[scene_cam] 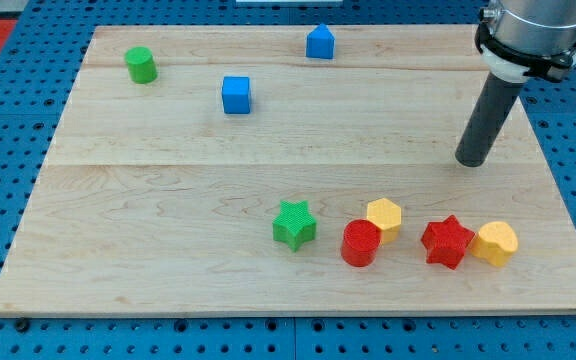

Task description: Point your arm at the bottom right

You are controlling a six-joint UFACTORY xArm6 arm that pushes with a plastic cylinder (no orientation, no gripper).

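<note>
My tip [472,160] rests on the wooden board [168,230] at the view's right, about mid-height. Below it, near the bottom right, lie a red star [446,241] touching a yellow heart-shaped block [496,243]. To their left a red cylinder [361,243] touches a yellow hexagonal block [384,216]. A green star [294,224] sits left of those. My tip stands apart from all blocks, roughly above the red star.
A blue cube [236,95] and a green cylinder [141,65] sit at the upper left. A blue house-shaped block [320,42] is near the top edge. A blue pegboard [8,150] surrounds the board.
</note>
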